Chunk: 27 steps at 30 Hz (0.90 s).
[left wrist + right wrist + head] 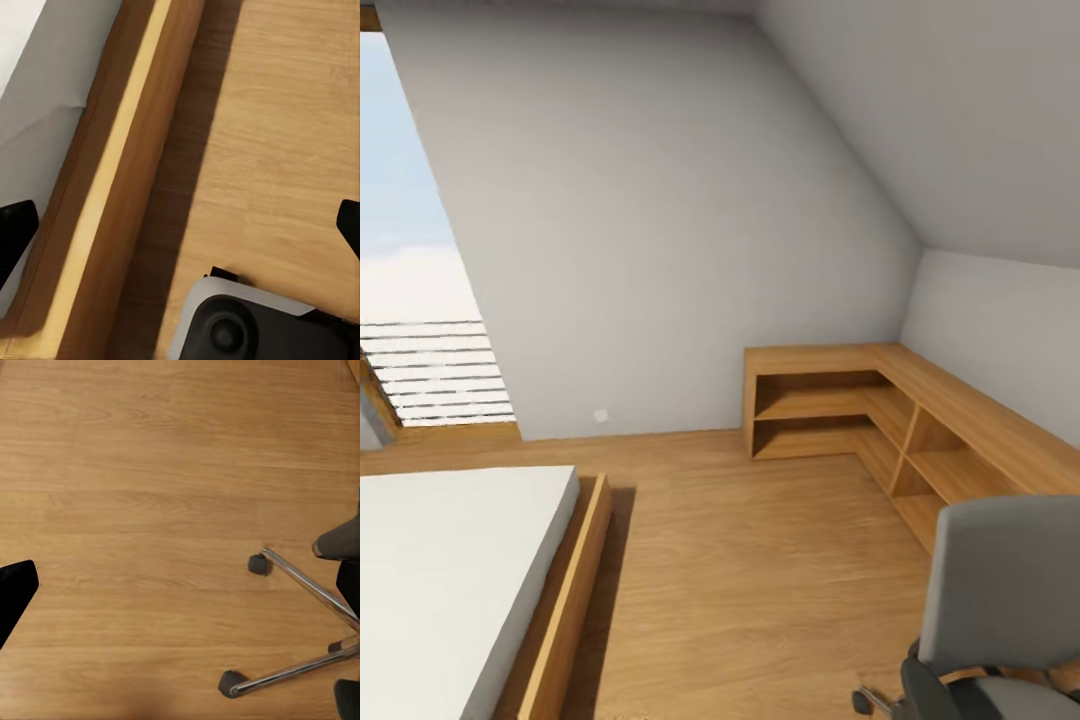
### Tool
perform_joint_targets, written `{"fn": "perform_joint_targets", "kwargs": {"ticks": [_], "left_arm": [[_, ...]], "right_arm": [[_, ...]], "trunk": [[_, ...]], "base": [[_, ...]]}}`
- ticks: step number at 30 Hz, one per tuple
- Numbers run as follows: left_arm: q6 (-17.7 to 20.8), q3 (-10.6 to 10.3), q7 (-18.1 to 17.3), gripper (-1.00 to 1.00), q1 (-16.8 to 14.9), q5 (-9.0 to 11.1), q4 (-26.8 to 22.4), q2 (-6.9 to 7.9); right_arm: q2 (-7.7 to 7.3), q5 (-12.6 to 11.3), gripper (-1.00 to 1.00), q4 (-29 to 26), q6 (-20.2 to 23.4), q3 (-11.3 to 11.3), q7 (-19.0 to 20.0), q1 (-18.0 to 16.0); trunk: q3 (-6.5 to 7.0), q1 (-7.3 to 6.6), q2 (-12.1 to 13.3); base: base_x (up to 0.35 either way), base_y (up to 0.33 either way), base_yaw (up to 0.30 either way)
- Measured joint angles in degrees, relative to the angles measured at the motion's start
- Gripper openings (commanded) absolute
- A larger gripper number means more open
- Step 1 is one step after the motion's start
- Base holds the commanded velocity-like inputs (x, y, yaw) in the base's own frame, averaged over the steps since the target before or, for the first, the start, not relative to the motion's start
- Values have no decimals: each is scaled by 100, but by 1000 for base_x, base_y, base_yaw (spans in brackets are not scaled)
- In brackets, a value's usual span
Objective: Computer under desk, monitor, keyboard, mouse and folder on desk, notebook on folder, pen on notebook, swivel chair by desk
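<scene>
The swivel chair stands at the lower right of the head view, its grey backrest turned toward me and a black armrest below it. Its chrome star base and black castors lie on the wooden floor in the right wrist view. My right gripper hangs open over bare floor beside that base, with nothing between its fingers. Over the floor next to the bed frame, my left gripper is open and holds nothing. The desk, computer, monitor, keyboard, mouse, folder, notebook and pen are out of view.
A bed with a white mattress and a wooden frame fills the lower left. A low wooden L-shaped shelf unit sits in the far right corner under the sloping wall. A window is at the far left. My own base shows below the left gripper.
</scene>
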Motion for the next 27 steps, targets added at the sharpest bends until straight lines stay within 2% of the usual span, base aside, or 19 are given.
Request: {"fn": "perform_joint_targets", "kwargs": {"ticks": [10, 18, 27], "left_arm": [[-1, -2, 1, 100, 0, 0, 0, 1], [-3, 1, 1, 100, -1, -3, 1, -1], [-2, 1, -2, 100, -2, -3, 3, -5]], "right_arm": [[0, 10, 100, 0, -3, 2, 5, 0], [0, 24, 100, 0, -8, 15, 23, 1], [-1, 26, 100, 0, -10, 17, 26, 1]], "trunk": [[28, 0, 0], [34, -1, 0], [35, 0, 0]], "base": [[0, 24, 226], [36, 175, 50], [15, 41, 6]]}}
